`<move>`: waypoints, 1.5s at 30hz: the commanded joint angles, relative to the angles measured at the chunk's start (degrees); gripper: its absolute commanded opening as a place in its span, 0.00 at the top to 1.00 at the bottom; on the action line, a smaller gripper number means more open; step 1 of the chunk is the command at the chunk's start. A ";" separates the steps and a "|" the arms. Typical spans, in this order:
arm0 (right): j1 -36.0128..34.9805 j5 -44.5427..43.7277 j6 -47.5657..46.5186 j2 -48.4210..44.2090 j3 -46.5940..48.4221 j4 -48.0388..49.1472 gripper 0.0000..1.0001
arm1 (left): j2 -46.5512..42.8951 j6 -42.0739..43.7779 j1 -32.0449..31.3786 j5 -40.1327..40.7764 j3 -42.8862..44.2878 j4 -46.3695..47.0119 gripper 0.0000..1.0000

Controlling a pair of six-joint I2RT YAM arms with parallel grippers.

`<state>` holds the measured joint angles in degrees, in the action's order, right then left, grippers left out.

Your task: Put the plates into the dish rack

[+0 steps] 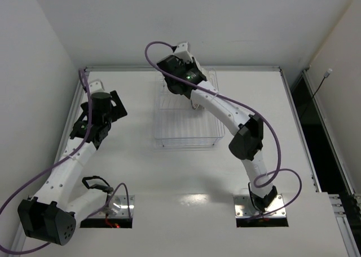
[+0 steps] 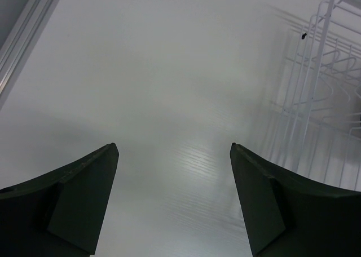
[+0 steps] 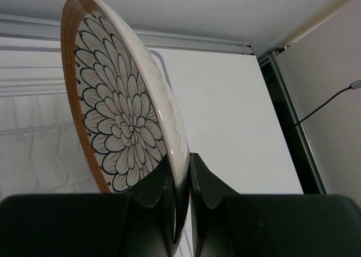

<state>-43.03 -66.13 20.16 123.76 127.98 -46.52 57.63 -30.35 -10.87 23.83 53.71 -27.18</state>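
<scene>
My right gripper [image 3: 181, 167] is shut on the rim of a brown-rimmed plate [image 3: 121, 122] with a white petal pattern and holds it on edge, upright. In the top view this gripper [image 1: 181, 74] is over the far end of the dish rack [image 1: 186, 119], and the wrist hides the plate. The rack's pale wire tines show behind the plate in the right wrist view [image 3: 34, 133]. My left gripper [image 2: 175, 150] is open and empty above bare table, left of the rack [image 2: 316, 99]; in the top view it [image 1: 107, 107] is near the left edge. The other two plates are out of view.
The white table [image 1: 135, 172] has a raised metal rail along its far edge [image 1: 237, 69] and left edge [image 1: 76, 107]. White walls stand close on the left and at the back. A dark gap [image 1: 316, 133] runs along the right side.
</scene>
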 commanded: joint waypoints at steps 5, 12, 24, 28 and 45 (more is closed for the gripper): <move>-1.88 -16.81 -16.45 2.53 4.56 19.76 1.00 | -1.46 -0.85 0.41 1.65 -0.10 1.08 0.21; -3.03 -23.08 -33.61 5.16 -0.37 37.65 1.00 | -1.46 -0.85 0.41 2.18 -0.10 1.08 0.21; -5.31 -24.22 -30.81 3.94 -7.48 37.39 1.00 | -1.46 -0.85 0.41 2.18 -0.10 1.08 0.21; -5.31 -21.95 -22.47 3.41 -6.88 26.54 1.00 | -1.46 -0.85 0.41 2.18 -0.10 1.08 0.21; -2.06 -4.01 10.42 6.75 -2.30 -3.05 1.00 | -1.46 -0.85 0.41 3.24 -0.10 0.55 0.20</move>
<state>-46.30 -73.47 25.58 130.78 125.69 -49.08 57.60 -30.70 -10.87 25.85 53.71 -27.75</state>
